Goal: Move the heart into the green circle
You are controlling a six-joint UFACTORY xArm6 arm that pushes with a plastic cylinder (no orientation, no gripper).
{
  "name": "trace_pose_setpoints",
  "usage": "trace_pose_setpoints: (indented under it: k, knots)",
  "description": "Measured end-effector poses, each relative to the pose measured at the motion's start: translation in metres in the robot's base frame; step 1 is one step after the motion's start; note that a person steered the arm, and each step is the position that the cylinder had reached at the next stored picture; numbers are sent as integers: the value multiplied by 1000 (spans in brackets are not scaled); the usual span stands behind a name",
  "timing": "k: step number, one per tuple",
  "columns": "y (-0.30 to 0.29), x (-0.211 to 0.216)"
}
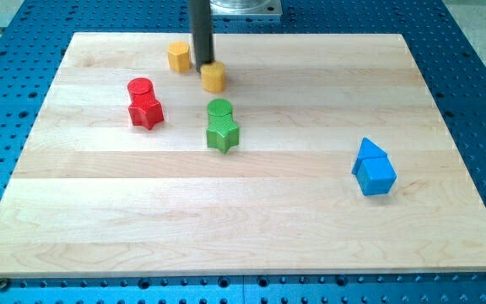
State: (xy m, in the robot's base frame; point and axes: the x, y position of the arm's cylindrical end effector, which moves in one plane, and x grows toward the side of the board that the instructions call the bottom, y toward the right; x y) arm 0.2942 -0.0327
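My tip [202,66], a bare rod with no jaws to open, is touching the yellow heart [213,77] from its upper left, the green circle [219,108] lying just below.

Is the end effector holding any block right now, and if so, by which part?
Nothing is held. My tip only touches the upper left side of a yellow block; I cannot tell whether it is the heart.
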Motion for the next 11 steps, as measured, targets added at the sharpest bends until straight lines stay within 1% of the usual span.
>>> trace_pose_setpoints:
  k: [1,2,3,4,5,6,7,8,9,11]
  knots:
    - [38,32]
    - [36,18]
    - [9,-30]
    - [11,44]
    - [19,39]
    - [42,16]
    - [135,87]
    - [85,116]
    - [65,82]
    - [49,62]
